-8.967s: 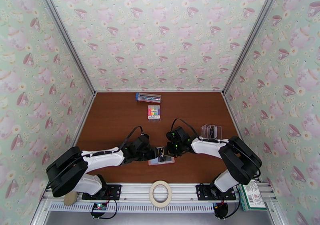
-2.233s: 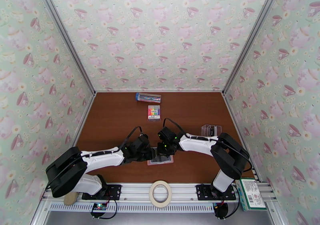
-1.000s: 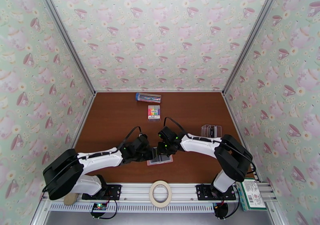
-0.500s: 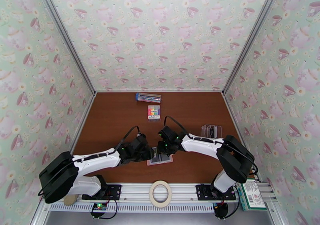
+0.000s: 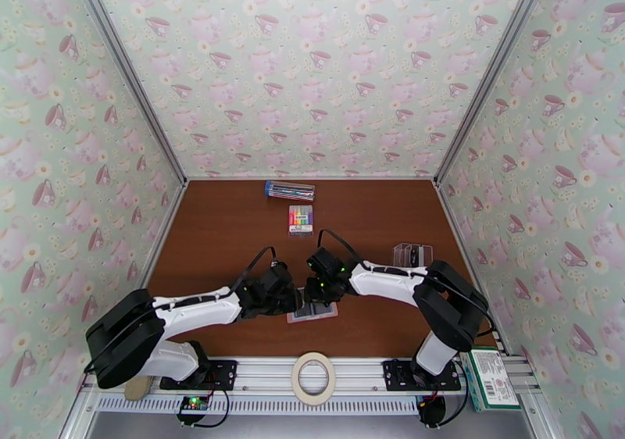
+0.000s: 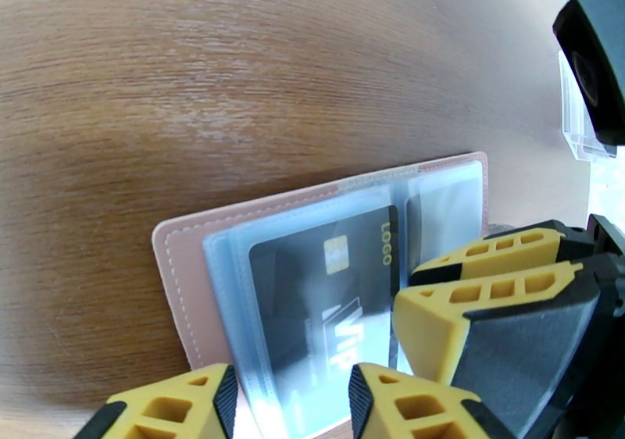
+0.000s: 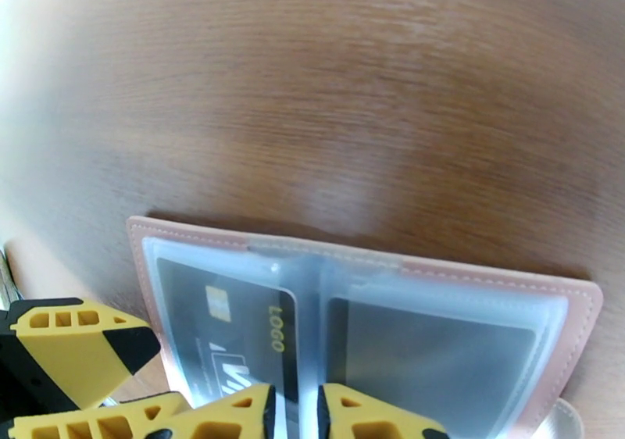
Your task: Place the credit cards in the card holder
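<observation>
The pink card holder (image 5: 314,313) lies open on the table near the front, its clear pockets up (image 6: 312,276) (image 7: 437,339). A dark credit card (image 6: 328,292) (image 7: 234,331) marked LOGO and VIP sits in one pocket, and a grey card (image 7: 430,347) in the other. My right gripper (image 5: 319,295) (image 7: 295,415) is nearly shut at the dark card's inner edge by the spine, apparently pinching it. My left gripper (image 5: 298,301) (image 6: 289,409) is open, its fingers wide apart over the holder's left half. More cards stand in a clear stand (image 5: 412,255).
A pack of rainbow markers (image 5: 301,219) and a blue-ended pen box (image 5: 290,190) lie at the back. A tape roll (image 5: 313,378) rests on the front rail, with a green box (image 5: 489,382) at the front right. Patterned walls enclose the table.
Nine seconds ago my right gripper held the dark card above the holder; it has since come down and left onto the holder. In the last second both arms only shifted slightly.
</observation>
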You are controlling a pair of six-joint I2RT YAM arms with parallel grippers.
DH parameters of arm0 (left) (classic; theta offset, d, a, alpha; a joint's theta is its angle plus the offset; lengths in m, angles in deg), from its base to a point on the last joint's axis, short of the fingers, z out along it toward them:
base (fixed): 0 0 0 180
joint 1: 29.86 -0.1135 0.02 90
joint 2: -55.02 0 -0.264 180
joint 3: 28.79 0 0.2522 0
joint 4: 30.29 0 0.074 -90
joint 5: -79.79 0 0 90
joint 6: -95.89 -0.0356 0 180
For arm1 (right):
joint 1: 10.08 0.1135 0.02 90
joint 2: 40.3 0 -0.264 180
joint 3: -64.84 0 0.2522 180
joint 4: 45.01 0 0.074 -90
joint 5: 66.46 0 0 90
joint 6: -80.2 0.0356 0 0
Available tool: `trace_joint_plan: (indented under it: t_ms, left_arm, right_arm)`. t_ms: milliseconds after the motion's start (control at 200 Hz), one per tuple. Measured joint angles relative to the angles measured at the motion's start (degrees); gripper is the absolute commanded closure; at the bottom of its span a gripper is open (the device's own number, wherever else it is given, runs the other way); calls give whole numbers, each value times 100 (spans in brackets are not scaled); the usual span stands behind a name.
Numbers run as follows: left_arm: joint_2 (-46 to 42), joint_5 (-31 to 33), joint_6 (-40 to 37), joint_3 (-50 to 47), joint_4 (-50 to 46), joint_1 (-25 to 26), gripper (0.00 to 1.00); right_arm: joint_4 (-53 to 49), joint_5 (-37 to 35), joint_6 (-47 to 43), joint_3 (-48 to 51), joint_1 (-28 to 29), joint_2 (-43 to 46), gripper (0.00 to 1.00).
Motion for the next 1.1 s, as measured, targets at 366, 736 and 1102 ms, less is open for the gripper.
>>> trace_joint_plan:
  t_ms: [366,736,1102]
  left_arm:
    - [120,0,42,0,107,0,60]
    - [120,2,46,0,109,0,60]
    - [-70,48,48,0,-22,0,50]
  right_arm:
    - [0,42,39,-61,20,-87,82]
    - [46,105,140,-61,20,-90,83]
    - [-120,-127,68,-61,26,90,76]
